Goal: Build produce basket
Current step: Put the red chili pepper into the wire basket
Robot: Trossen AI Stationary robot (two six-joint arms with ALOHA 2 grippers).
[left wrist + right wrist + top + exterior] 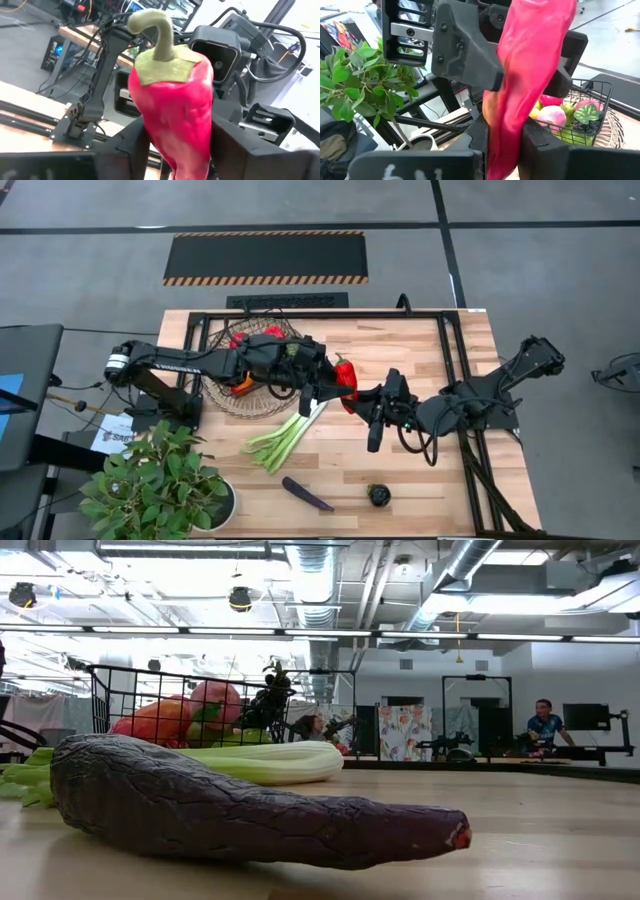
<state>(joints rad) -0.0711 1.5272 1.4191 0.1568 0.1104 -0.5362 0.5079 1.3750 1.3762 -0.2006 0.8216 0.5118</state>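
A red chilli (346,378) with a green stem (159,30) hangs above the table's middle, between my two grippers. My left gripper (328,385) reaches over the basket from the table's left and is shut on the chilli. My right gripper (368,405) comes from the right and is shut on it too. The dark wire basket (232,395) stands at the far left on a woven mat and holds red and green fruit (555,117). A green-white stalk (290,435), a purple aubergine (307,495) and a small dark fruit (380,495) lie on the table. My left gripper pinches the chilli's body (150,145) below its green cap between its two fingers (125,150). The fingers lie level, from the table's left, across the chilli. The chilli is clear of the table, its stem end toward the far edge. My right gripper pinches the chilli's lower part (502,145), toward its tip, between its two fingers (540,150). It comes nearly level from the table's right. My left gripper's fingers (465,55) sit on the same chilli just beyond.
A leafy potted plant (150,480) stands at the near left corner. A black frame (450,370) runs along the table's far and right sides. People (545,725) sit in the room behind. Bare wood lies at the near right.
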